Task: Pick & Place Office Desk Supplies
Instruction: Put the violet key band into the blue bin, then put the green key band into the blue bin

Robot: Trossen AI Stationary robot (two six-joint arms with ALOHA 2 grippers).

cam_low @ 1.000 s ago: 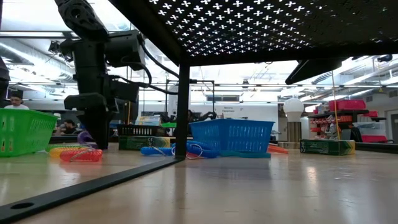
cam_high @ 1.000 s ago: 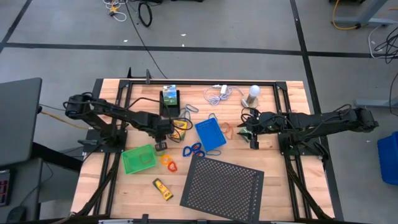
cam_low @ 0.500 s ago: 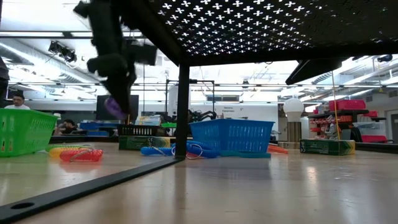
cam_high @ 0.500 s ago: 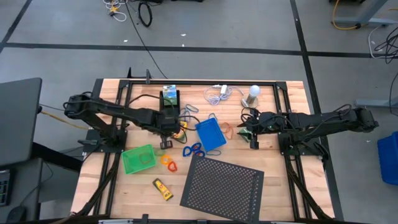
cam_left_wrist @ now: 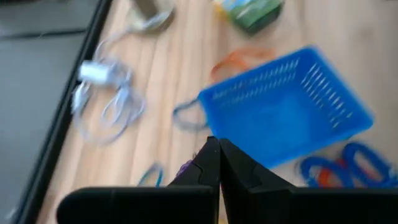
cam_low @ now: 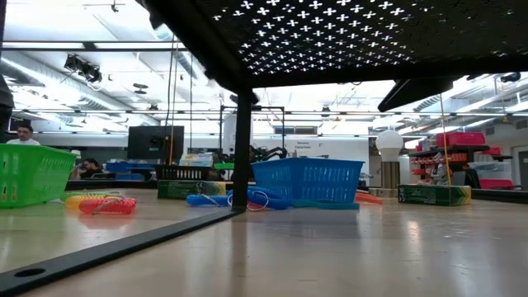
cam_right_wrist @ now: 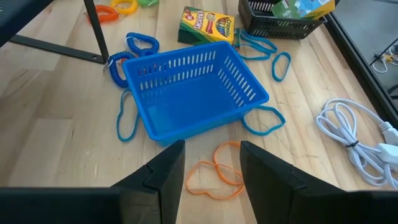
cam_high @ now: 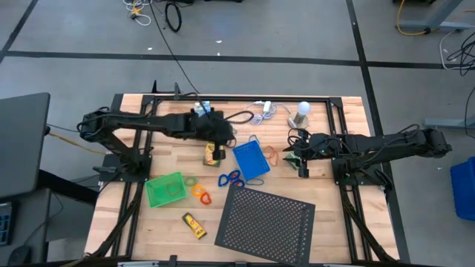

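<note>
- While the left claw (cam_high: 223, 136) is hovering over the worktop (cam_high: 326, 215), its fingers are pressing fully together, and a small purple bit (cam_left_wrist: 185, 169) seems to be nipped at the tips; I am not seeing clearly what it is.
- The blue tray (cam_high: 251, 161) is lying just ahead of this claw, toward the right arm's side and a little toward the front edge. It is empty, and its long axis is sitting askew to the worktop's edges.
- The crayon box (cam_high: 214, 153) is lying just beside the tray on the left arm's side, almost under the left claw.
- The right claw (cam_high: 298, 159) is waiting on the tray's other side with its fingers apart and nothing between them; orange loops (cam_high: 271, 154) are lying between it and the tray.
- I am judging that the left arm is the better placed one for a drop into the blue tray, because its claw is nearly at the tray's rim.
- The green tray (cam_high: 165, 190) is standing well apart, near the front-left.
- The worktop is pale wood, flat and smooth, with a black perforated sheet (cam_high: 267, 219) covering part of the front.
- Beyond, a workshop room is showing shelves and screens, and a person (cam_low: 21, 132) is sitting far off.
</note>
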